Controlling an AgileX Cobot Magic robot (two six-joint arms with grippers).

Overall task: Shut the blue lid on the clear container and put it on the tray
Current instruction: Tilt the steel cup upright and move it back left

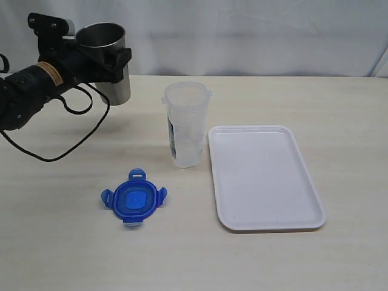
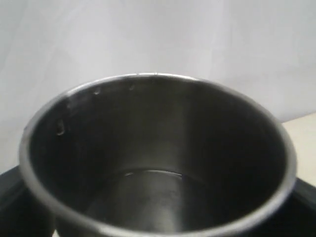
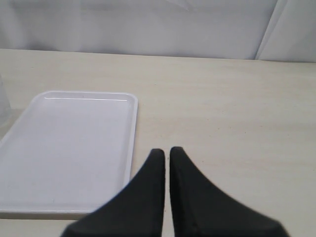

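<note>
The blue lid (image 1: 133, 198) lies flat on the table near the front, left of centre, with nothing on it. The clear container (image 1: 187, 124) stands upright and uncovered in the middle, just left of the white tray (image 1: 265, 176), which holds nothing. My left gripper (image 1: 97, 60) is at the far back left, shut on a steel tumbler (image 1: 108, 66); the tumbler's dark inside (image 2: 158, 187) fills the left wrist view. My right gripper (image 3: 167, 152) is shut on nothing, hovering beside the tray (image 3: 69, 153). It is outside the exterior view.
A black cable (image 1: 73, 145) loops from the left arm above the table. A white backdrop (image 1: 242, 36) runs along the table's far edge. Bare tabletop (image 3: 237, 123) lies to the tray's right.
</note>
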